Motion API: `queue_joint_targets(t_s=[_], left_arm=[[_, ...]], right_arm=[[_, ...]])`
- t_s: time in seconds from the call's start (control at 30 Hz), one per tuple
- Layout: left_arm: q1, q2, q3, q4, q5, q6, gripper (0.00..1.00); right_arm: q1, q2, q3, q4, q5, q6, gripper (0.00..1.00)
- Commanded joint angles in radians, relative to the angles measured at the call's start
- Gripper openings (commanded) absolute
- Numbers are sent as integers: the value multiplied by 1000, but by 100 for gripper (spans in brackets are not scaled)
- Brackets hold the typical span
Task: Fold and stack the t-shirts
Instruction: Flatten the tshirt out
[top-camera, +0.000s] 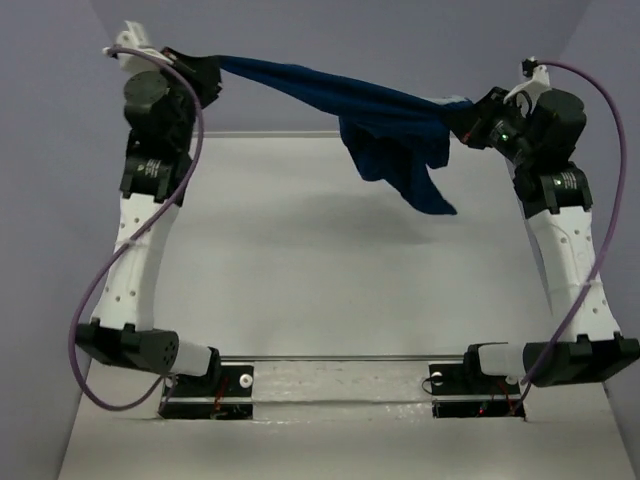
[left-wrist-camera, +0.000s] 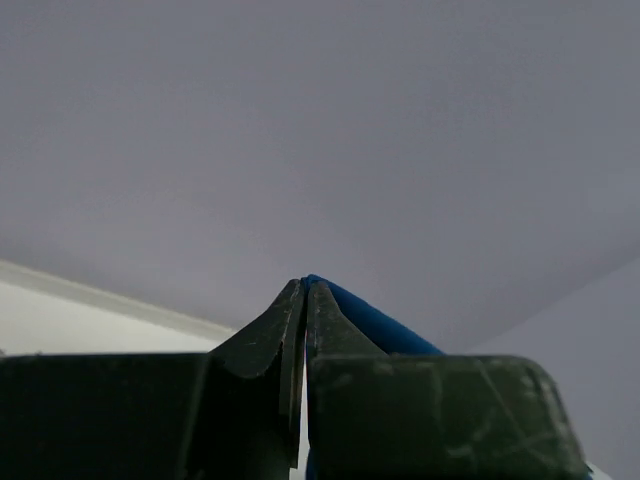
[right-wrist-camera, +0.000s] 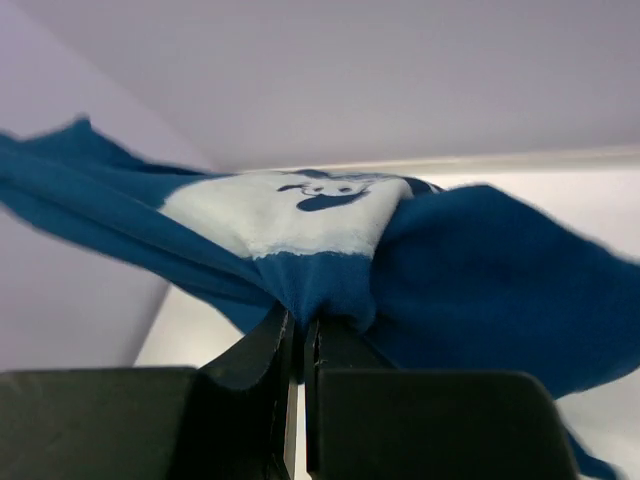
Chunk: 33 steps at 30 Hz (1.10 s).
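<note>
**Shirt held aloft, folding not yet begun**

The t-shirt (top-camera: 385, 120) hangs in the air above the table (top-camera: 300, 270). It is strung between the two arms as a twisted, bunched band, and a loose flap droops below its middle. The flap appears not to touch the tabletop. The shirt's pale print (right-wrist-camera: 290, 215) shows crumpled just beyond the right claw. The left gripper (top-camera: 205, 72) is pressed together on one end of the cloth, with a sliver of blue beside its tips. The right gripper (top-camera: 465, 115) pinches a gathered fold at the other end. By the look of it, no fold has been made. The shirt must be spread flat, folded and set down. No stack or second shirt is in view.
</note>
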<state>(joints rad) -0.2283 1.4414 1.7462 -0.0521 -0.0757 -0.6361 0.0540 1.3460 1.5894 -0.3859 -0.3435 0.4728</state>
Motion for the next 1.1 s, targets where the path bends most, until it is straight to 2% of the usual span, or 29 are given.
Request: queue_joint_targets(t_s=[0.0,0.13,0.17,0.27,0.3,0.43,0.5,0.53,0.6,0.63,0.7,0.73,0.8,0.83,0.87,0.97,1.07], left_arm=[[105,-160,-13,11,8,29,0],[106,-226,-59,-9,14,29,0],[106,-243,-59,-11,19,26,0],[106,-285,-60,-37,-36,65,0],[106,-300,-79,-58,-61,76,0],[106,-374,-313,-42,-70,61,0],[106,-401,-350,-26,-50,36,0],[106,-403,-326,-26,-44,36,0],[106,-380,-257,-41,-45,38,0],[106,-371,-219,-42,-41,39,0],[106,-339,-82,-42,-15,36,0],[95,-326,3,-45,3,29,0],[72,-320,77,-40,16,29,0],[63,-322,137,-37,16,32,0],[44,-322,165,-34,17,36,0],[3,-329,222,-29,34,36,0],[-32,-375,126,18,86,6,0]], right_arm=[[1,-28,8,-119,-101,-82,0],[1,108,18,31,-129,-34,0],[1,216,112,39,-156,-10,0],[1,400,347,26,-222,32,0],[10,415,371,10,-229,26,0],[20,375,250,111,-252,20,0],[32,445,273,137,-288,64,0],[41,494,328,116,-374,75,0],[110,589,500,20,-376,60,0],[137,634,694,-19,-367,34,0],[179,761,907,-99,-370,32,0],[190,813,1040,-65,-396,91,0],[190,812,1034,75,-439,262,0],[190,796,993,213,-466,301,0],[190,789,982,264,-482,352,0],[181,780,948,327,-535,372,0],[147,762,809,341,-586,348,0]])
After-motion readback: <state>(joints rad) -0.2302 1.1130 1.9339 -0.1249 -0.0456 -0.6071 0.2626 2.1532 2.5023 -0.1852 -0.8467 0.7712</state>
